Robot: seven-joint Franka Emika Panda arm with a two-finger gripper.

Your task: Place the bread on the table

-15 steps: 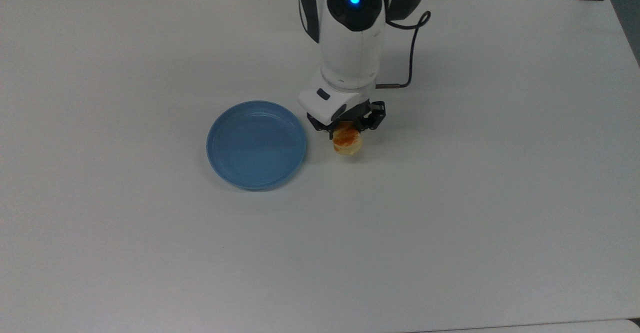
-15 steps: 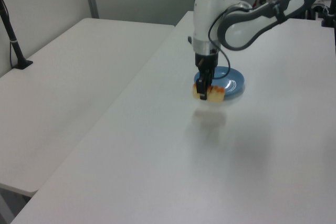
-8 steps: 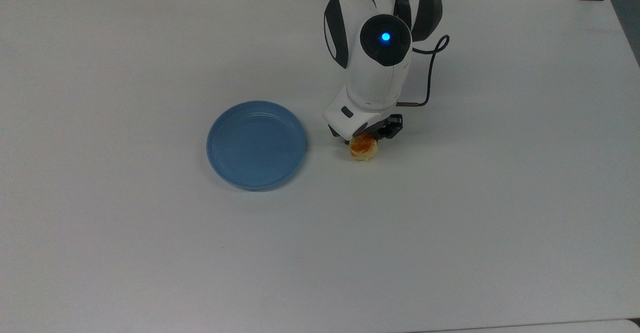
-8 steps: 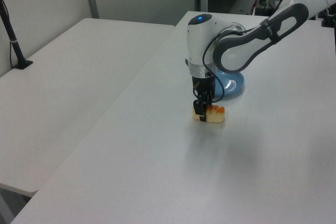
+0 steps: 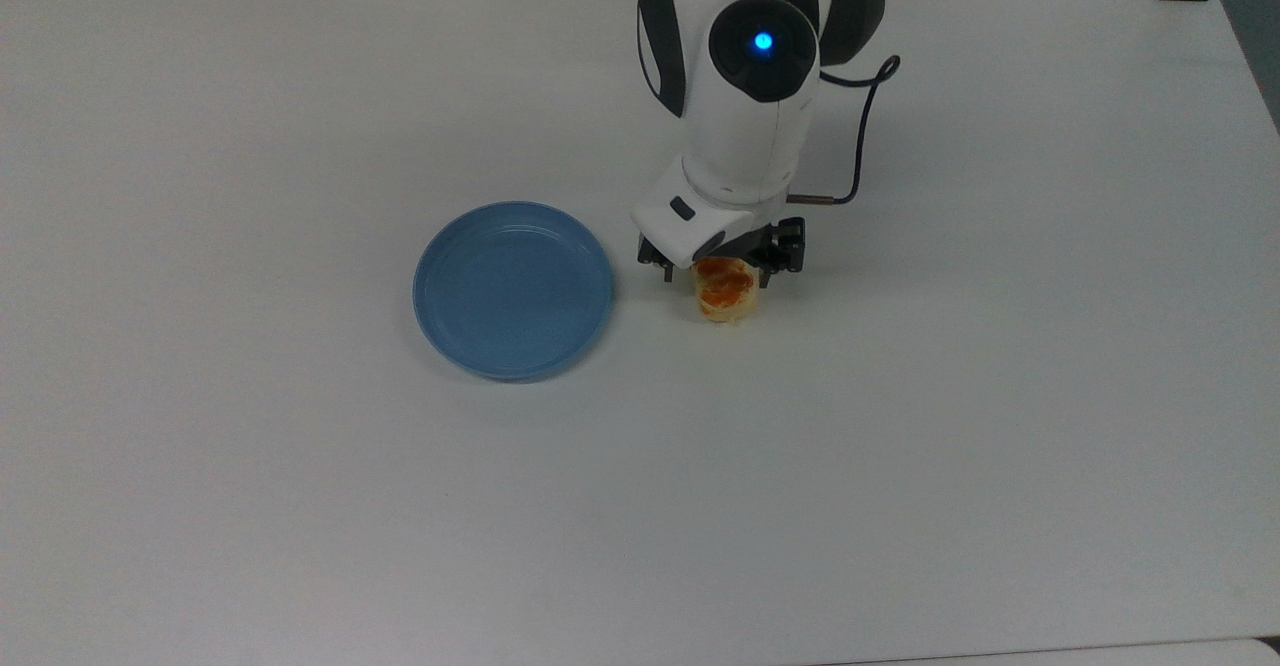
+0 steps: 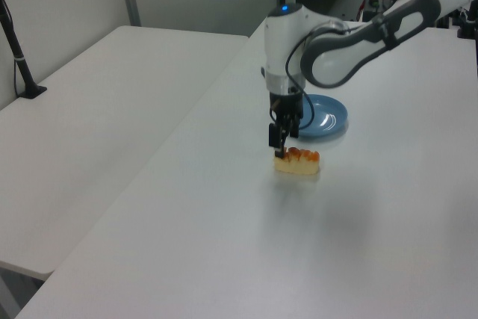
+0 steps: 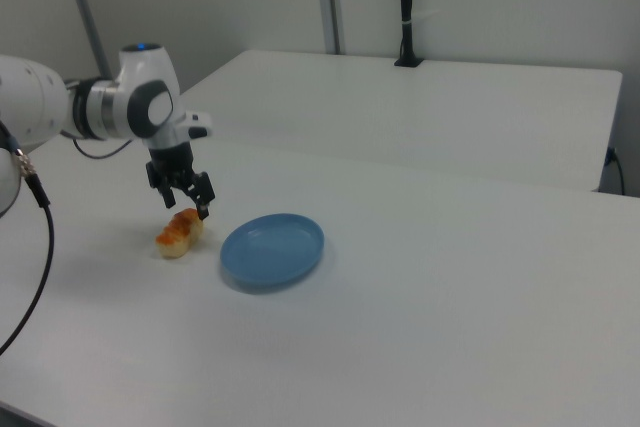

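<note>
Risen gripper spread open, holding nothing, bread apparently just below fingers, on table

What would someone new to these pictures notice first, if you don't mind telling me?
Most likely the white robot arm reaching over the table, its open gripper poised just above the bread, which lies on the tabletop. Next comes the round blue plate, empty, just to the top view's left of the bread.

The pincer hides the far end of the bread
</note>
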